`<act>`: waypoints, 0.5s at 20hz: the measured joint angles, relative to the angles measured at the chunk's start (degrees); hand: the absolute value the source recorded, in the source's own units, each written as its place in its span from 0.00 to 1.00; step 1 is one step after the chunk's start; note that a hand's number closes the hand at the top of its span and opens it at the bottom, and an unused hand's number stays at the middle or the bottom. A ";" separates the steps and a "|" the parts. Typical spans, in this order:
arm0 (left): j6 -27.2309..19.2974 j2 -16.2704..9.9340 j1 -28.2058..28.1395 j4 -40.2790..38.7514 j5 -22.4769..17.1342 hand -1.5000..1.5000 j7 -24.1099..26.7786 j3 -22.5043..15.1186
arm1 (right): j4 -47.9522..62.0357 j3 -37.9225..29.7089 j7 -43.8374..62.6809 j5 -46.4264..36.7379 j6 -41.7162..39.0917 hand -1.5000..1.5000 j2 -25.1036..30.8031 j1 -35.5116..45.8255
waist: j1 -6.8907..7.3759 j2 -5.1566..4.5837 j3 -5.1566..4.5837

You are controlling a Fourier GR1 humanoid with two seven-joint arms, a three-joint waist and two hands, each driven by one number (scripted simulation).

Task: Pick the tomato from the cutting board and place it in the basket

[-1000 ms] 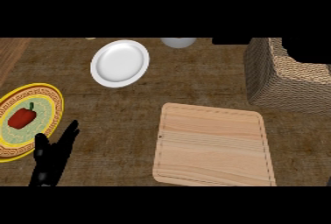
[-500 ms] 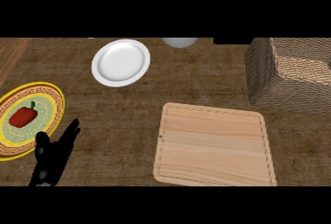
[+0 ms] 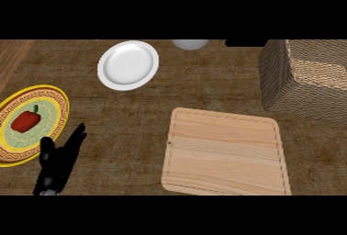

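Left hand [image 3: 58, 163] low-left, fingers straight, upward.

two plates [image 3: 128, 65] [image 3: 51, 98], one cutting board [image 3: 227, 156], one basket [image 3: 305, 80]

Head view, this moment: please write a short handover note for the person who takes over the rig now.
Left hand: open, fingers straight, resting near the lower left edge, beside the yellow plate.
Right hand: not in view.
Cutting board: nothing lies on it; no tomato shows anywhere in this view.
Basket: at the upper right, partly cut off by the edge; its inside shows only in part, with no tomato seen there.
Yellow plate holds a red pepper, not the tomato.
Done: cannot tell from this view.
Left: find the tomato, check the basket.
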State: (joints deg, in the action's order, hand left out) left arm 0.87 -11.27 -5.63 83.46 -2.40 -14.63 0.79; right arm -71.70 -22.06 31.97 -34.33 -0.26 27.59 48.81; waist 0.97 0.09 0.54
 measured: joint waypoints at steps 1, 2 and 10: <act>0.07 -0.07 0.24 -0.23 0.03 0.50 -0.14 0.08 | 1.65 -1.13 -0.96 1.05 0.81 1.00 -0.19 0.25 | 0.00 -0.03 0.02; 0.48 -0.29 0.30 -0.20 -0.27 0.50 -0.32 0.28 | 3.23 -2.35 -2.73 2.14 1.83 1.00 -0.42 -0.21 | 0.01 -0.04 0.01; 0.83 -0.12 -0.49 0.27 0.15 0.50 0.21 0.64 | 15.22 -6.51 -13.95 6.72 5.83 1.00 0.46 -1.04 | -0.03 0.00 0.02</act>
State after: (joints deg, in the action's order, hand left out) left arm 1.71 -11.38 -6.12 83.73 -2.25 -14.42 1.43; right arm -56.49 -28.58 18.02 -27.61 5.57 28.05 47.78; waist 0.94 0.08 0.56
